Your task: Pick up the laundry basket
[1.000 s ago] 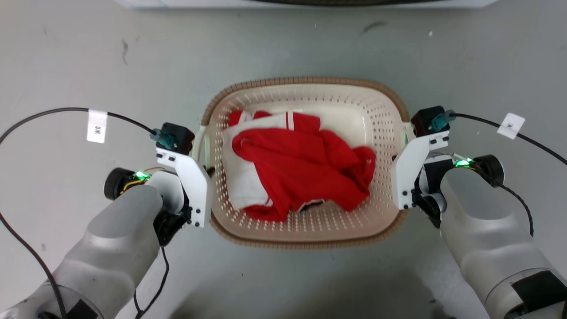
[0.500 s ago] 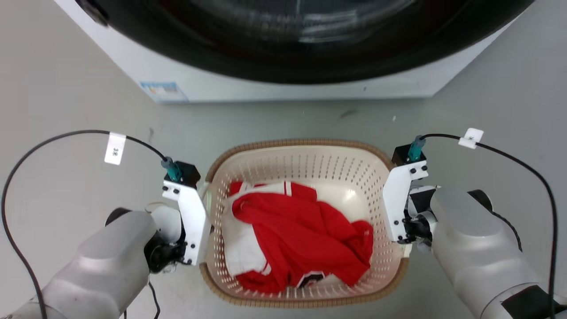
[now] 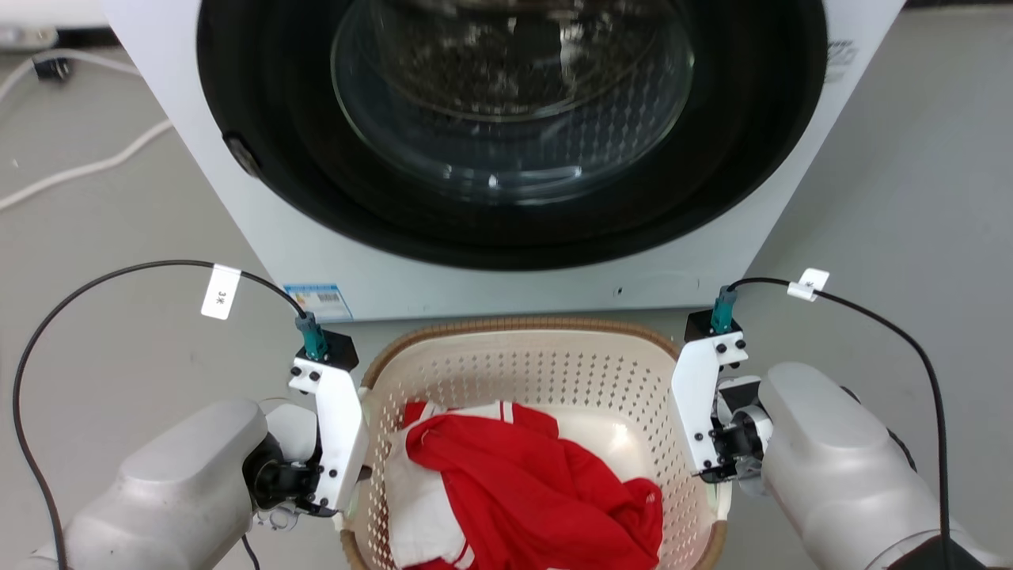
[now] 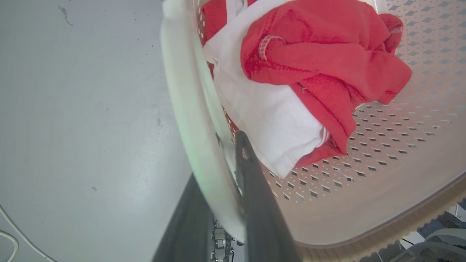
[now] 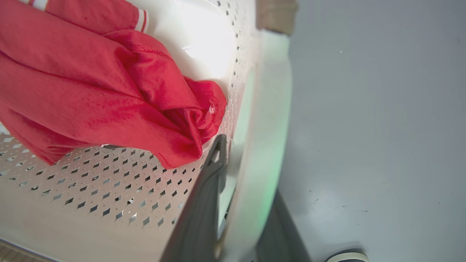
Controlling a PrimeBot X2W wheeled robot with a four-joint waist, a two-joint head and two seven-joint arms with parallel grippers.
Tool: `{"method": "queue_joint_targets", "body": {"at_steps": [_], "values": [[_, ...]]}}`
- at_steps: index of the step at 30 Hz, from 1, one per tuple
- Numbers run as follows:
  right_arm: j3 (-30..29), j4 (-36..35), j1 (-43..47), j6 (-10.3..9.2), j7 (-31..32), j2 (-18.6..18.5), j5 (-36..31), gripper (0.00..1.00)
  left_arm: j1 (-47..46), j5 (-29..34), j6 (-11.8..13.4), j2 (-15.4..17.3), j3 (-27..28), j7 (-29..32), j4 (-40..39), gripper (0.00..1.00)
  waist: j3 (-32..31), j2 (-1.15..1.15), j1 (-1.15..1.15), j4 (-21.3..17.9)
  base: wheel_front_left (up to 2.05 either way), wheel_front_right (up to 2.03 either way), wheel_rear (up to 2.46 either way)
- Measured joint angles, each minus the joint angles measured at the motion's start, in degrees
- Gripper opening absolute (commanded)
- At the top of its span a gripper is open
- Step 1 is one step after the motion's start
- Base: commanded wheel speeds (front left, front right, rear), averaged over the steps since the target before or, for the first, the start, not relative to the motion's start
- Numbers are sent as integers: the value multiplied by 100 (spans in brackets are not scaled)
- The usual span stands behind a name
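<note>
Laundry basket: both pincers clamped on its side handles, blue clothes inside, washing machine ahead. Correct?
Wrong on colour: the clothes in the laundry basket are red and white, not blue, as the head view shows. The rest holds: left pincer and right pincer each clamp a side handle, washing machine ahead.

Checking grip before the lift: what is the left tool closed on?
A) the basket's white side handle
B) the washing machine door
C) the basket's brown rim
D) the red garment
A: in the left wrist view the left tool has its two dark fingers either side of the white side handle of the basket.
</note>
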Motion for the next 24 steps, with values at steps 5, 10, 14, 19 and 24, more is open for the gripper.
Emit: {"method": "queue_joint_targets", "body": {"at_steps": [5, 10, 14, 19, 24], "values": [[86, -5, 101, 0, 102, 7, 126, 0, 53, -87, 1, 33, -24, 268, -62, 0, -375, 0, 0, -21, 0, 0, 0], [168, 63, 223, 0, 255, 3, 212, 0, 247, -272, 2, -31, -44, 481, -15, 0, -673, 0, 0, -15, 0, 0, 0], [245, 57, 260, 0, 386, 3, 297, 0, 346, -342, 10, -47, -45, 635, 7, 0, -885, 0, 0, -7, 0, 0, 0], [336, 10, 296, 0, 498, 1, 407, 0, 386, -386, 10, -49, -52, 784, 19, 0, -1054, 0, 0, 10, 0, 0, 0], [379, 29, 291, 0, 503, 1, 463, 0, 386, -357, 10, -96, -55, 862, 89, 0, -1142, 0, 0, 50, 0, 0, 0]]}}
